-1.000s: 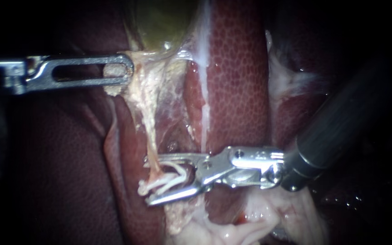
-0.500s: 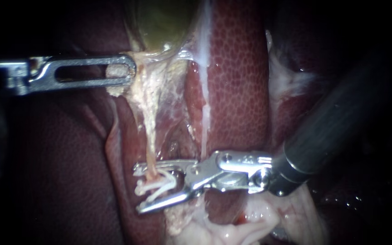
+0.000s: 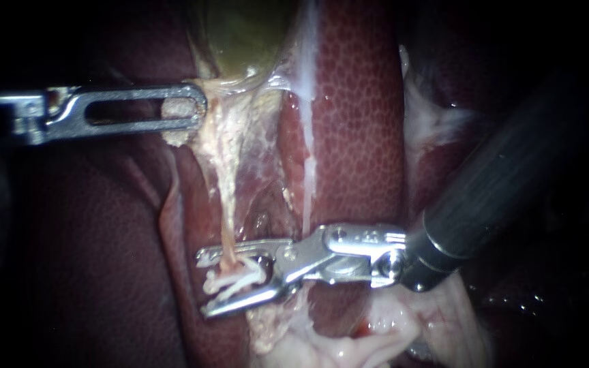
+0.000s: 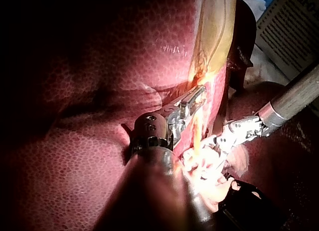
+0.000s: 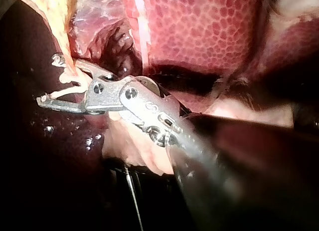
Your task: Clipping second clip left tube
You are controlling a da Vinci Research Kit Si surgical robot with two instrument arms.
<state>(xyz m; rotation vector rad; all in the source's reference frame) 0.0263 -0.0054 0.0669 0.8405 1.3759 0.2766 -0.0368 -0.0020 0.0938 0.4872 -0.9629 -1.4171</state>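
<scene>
The pale left tube (image 3: pixel 226 218) runs down from the greenish gallbladder (image 3: pixel 243 34) across the liver (image 3: pixel 356 123). My left instrument (image 3: pixel 195 109) comes in level, its slotted jaws shut on pale tissue at the gallbladder's neck and holding it taut. The right instrument (image 3: pixel 202 285) has its jaws open, one on each side of the tube's lower end. A white clip (image 3: pixel 234 278) lies between them around the tube. From the right wrist, the same open jaws (image 5: pixel 55 81) straddle the tube with the clip (image 5: pixel 65 91). The left wrist view shows my left jaws (image 4: pixel 197 99) on the tissue.
A second whitish strand (image 3: pixel 306 170) runs down the liver to the right of the tube. Pale fatty tissue (image 3: pixel 349 341) is heaped under the right instrument. Its dark shaft (image 3: pixel 506 184) slants in from the upper right. Paper (image 4: pixel 289 26) lies beyond the organ.
My right instrument has slid left, so its jaws reach further across the tube, and the gap between them has narrowed slightly. The left instrument has barely moved.
</scene>
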